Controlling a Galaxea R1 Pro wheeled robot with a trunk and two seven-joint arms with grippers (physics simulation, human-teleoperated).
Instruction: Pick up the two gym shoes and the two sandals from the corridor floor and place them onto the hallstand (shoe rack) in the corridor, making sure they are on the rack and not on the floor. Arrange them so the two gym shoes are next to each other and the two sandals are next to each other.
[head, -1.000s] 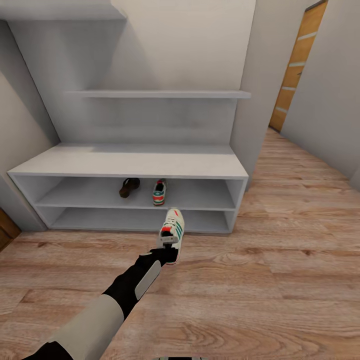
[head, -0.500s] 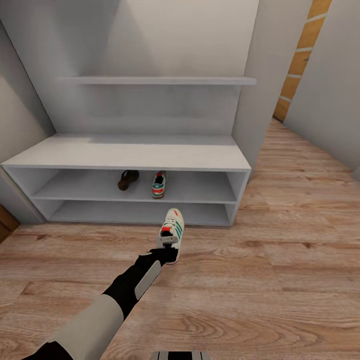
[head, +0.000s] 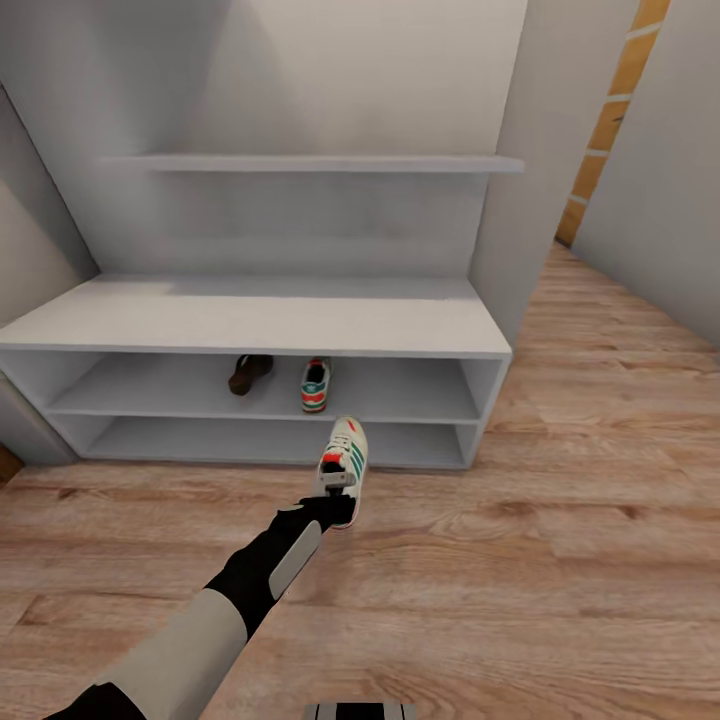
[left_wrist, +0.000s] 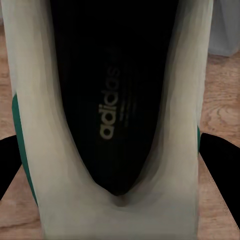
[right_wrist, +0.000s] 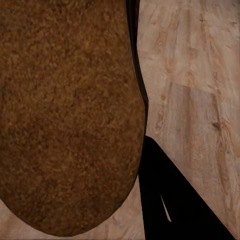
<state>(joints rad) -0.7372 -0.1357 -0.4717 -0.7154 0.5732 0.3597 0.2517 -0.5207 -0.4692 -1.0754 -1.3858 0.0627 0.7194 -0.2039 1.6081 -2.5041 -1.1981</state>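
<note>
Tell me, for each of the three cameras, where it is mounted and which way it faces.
Head view: from the robot's head, looking forward and down at the hallstand; its left arm reaches out, left gripper holding a gym shoe.
Left wrist view: near that gripper, looking along the fingers into the gym shoe.
Right wrist view: near the right gripper, facing a sandal footbed over the corridor floor.
Shared: head and left wrist views both show the held gym shoe.

On the upper open shelf of the hallstand (head: 250, 325), a sandal (head: 249, 373) lies at 9 o'clock of a gym shoe (head: 316, 385). Another gym shoe (head: 345, 462) is at 6 o'clock of the hallstand, above the corridor floor (head: 560, 520).
</note>
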